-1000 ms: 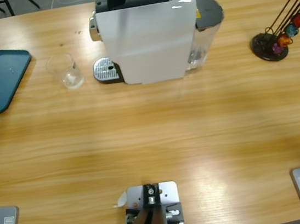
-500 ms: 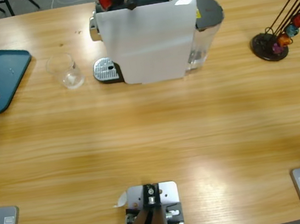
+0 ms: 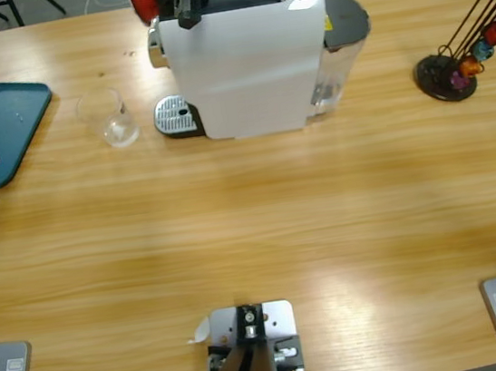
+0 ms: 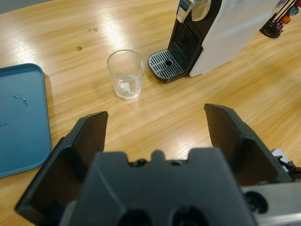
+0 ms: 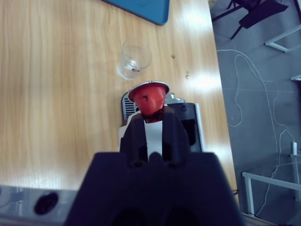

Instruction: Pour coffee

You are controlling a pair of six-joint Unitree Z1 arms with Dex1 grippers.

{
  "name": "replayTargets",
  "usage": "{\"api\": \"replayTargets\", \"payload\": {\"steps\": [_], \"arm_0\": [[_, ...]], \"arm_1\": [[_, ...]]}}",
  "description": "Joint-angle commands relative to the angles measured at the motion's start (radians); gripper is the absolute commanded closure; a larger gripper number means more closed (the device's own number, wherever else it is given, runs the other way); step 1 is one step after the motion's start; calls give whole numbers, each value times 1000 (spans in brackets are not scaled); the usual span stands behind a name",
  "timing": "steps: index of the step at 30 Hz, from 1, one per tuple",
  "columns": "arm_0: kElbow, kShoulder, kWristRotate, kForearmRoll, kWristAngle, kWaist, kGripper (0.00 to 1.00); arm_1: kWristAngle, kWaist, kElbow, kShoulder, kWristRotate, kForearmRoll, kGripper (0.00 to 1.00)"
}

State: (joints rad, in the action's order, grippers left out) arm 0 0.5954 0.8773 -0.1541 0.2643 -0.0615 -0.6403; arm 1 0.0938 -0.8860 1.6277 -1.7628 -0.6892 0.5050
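The right gripper (image 5: 149, 115) clamps a red coffee capsule (image 5: 149, 98) above the white coffee machine (image 3: 245, 58), apparently over its front. The left gripper (image 4: 160, 136) gapes empty near the clear glass cup (image 4: 125, 74).

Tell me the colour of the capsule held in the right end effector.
Red, with a silvery rim. The capsule shows best in the right wrist view, clamped in the right end effector.

Red capsule (image 5: 149, 100) over white coffee machine (image 3: 246, 62), clear glass (image 3: 109, 119) beside drip tray.
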Motion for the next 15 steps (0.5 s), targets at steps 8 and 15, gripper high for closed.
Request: {"api": "replayTargets", "payload": {"steps": [8, 15], "arm_0": [[-37, -3, 19, -7, -12, -7, 151], [-37, -6, 19, -7, -12, -7, 151]], "arm_1": [[-43, 48, -3, -85, 39, -53, 1000], [-74, 60, -17, -93, 50, -53, 1000]]}}
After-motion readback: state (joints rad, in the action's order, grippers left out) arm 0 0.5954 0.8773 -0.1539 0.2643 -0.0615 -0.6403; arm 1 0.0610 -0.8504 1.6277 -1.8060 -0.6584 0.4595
